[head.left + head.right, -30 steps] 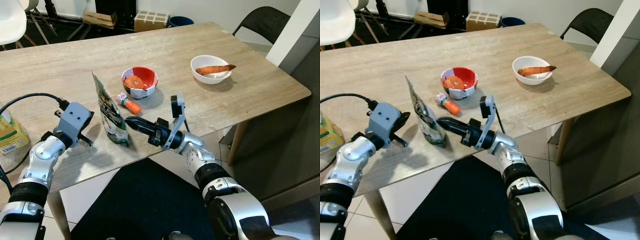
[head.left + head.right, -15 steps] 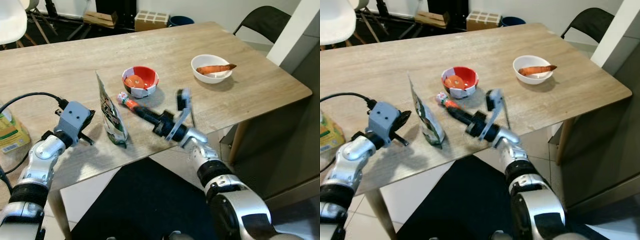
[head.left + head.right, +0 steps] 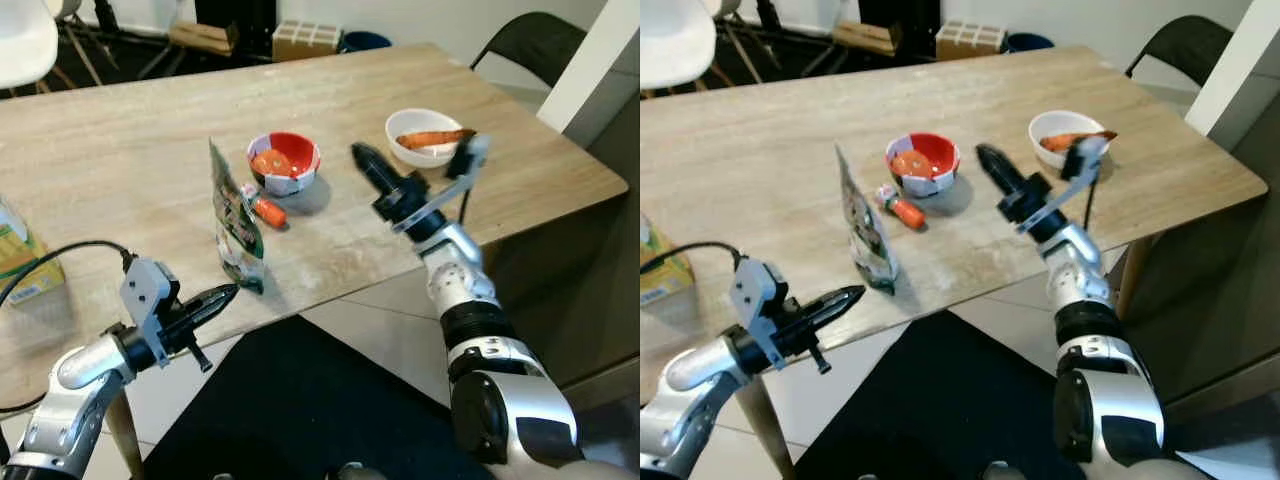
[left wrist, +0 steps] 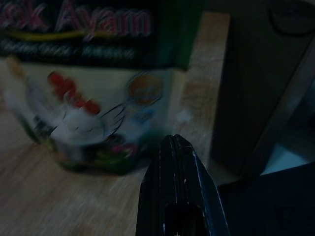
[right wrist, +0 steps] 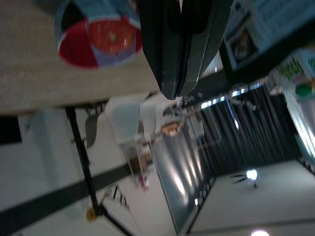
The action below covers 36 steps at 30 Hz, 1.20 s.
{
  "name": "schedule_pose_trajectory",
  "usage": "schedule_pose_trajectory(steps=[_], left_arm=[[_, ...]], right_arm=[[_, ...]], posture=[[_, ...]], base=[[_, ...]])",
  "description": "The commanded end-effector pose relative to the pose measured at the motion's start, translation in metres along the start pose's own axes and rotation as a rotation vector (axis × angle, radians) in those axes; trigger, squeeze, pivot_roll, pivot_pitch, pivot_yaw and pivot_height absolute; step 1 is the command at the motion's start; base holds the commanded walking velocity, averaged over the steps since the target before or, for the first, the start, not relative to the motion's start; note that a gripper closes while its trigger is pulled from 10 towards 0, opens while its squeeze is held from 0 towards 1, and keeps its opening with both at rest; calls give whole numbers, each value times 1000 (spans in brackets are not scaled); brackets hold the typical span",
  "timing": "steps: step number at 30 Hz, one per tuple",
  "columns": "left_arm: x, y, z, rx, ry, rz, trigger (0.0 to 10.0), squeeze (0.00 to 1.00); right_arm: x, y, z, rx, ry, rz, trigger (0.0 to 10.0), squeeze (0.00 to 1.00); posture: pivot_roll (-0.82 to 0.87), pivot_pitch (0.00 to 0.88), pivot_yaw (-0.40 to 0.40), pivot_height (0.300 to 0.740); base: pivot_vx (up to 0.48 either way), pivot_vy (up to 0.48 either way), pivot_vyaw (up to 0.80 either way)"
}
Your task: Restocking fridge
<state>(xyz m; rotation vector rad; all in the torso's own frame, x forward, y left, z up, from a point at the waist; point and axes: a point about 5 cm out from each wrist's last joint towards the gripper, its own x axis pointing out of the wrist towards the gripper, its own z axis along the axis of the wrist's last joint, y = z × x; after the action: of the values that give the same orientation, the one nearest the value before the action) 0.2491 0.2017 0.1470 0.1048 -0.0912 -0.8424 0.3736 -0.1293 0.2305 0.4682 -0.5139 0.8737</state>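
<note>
left arm: low, forearm bent inward | left gripper (image 3: 222,294): fingers pressed together, pointing forward-right | right arm: raised, extended forward | right gripper (image 3: 360,155): fingers closed, empty, tips angled up-left

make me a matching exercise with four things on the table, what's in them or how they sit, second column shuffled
Things:
1. white bowl
2. red bowl
3. green pouch
4. small orange bottle

States:
a. stands upright near the table's front edge
b. lies on its side just in front of the red bowl
c. holds a single long orange vegetable
d. patterned outside, with one round orange-red fruit inside

Pairs: 1-c, 2-d, 3-a, 4-b
</note>
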Motion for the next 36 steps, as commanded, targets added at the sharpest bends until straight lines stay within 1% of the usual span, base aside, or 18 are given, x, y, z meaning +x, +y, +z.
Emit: schedule_pose_trajectory(steps=[1, 4, 8, 11, 12, 16, 17, 18, 20, 22, 23, 25, 26, 28, 29, 31, 33, 36], left_arm=[[-4, -4, 0, -7, 30, -34, 10000, 0], [-9, -11, -1, -49, 51, -50, 10000, 0], [-8, -12, 2, -66, 49, -49, 10000, 0], [-5, -15, 5, -85, 41, -62, 10000, 0], [-3, -18, 4, -88, 50, -79, 10000, 0], [-2, -18, 2, -55, 64, -66, 10000, 0], [-1, -15, 2, -40, 57, -35, 10000, 0], [-1, -11, 2, -23, 50, 6, 10000, 0], [-1, -11, 2, -23, 50, 6, 10000, 0], [1, -1, 3, 5, 28, 102, 10000, 0], [1, -1, 3, 5, 28, 102, 10000, 0], [6, 5, 3, -1, 21, 187, 10000, 0], [6, 5, 3, -1, 21, 187, 10000, 0], [11, 3, 3, -7, 15, 204, 10000, 0], [11, 3, 3, -7, 15, 204, 10000, 0], [15, -3, 4, -18, -6, 195, 10000, 0], [17, -6, 3, -21, -10, 189, 10000, 0], [17, -8, 1, -22, -8, 191, 10000, 0]], right_arm=[[-3, 2, -1, 12, 11, 17, 10000, 0], [-4, 17, 3, 8, 40, 124, 10000, 0], [-5, 26, 5, 25, 44, 172, 10000, 0], [-5, 36, 9, 72, 43, 241, 10000, 0], [-6, 47, 12, 107, 73, 322, 10000, 0], [-10, 58, 9, 101, 149, 397, 10000, 0], [-11, 60, 7, 86, 175, 398, 10000, 67], [-12, 60, 4, 66, 200, 387, 10000, 78], [-12, 60, 4, 66, 200, 387, 10000, 78], [-15, 54, -6, -3, 256, 306, 10000, 125], [-15, 54, -6, -3, 256, 306, 10000, 125], [-23, 28, -16, -95, 288, 59, 10000, 0], [-23, 28, -16, -95, 288, 59, 10000, 0], [-35, 2, -16, -131, 272, -185, 10000, 0], [-35, 2, -16, -131, 272, -185, 10000, 0], [-50, -15, -9, -126, 216, -346, 10000, 0], [-60, -22, -6, -94, 169, -411, 10000, 0], [-63, -22, -7, -93, 167, -421, 10000, 0]], posture=[[-44, 130, -58, 740], [-43, 138, -60, 740], [-42, 141, -61, 740], [-45, 143, -60, 740], [-46, 143, -59, 740], [-54, 144, -54, 740], [-55, 143, -54, 740], [-54, 145, -54, 740], [-54, 145, -54, 740], [-53, 145, -54, 740], [-53, 145, -54, 740], [-47, 144, -57, 740], [-47, 144, -57, 740], [-45, 143, -59, 740], [-45, 143, -59, 740], [-45, 140, -59, 740], [-47, 130, -58, 740], [-47, 125, -58, 740]], base=[[0, 0, 0], [0, 0, 0], [0, 0, 0], [0, 0, 0], [0, 0, 0], [0, 0, 0], [0, 0, 0], [0, 0, 0], [0, 0, 0], [0, 0, 0], [0, 0, 0], [0, 0, 0], [0, 0, 0], [0, 0, 0], [0, 0, 0], [0, 0, 0], [0, 0, 0], [0, 0, 0]])
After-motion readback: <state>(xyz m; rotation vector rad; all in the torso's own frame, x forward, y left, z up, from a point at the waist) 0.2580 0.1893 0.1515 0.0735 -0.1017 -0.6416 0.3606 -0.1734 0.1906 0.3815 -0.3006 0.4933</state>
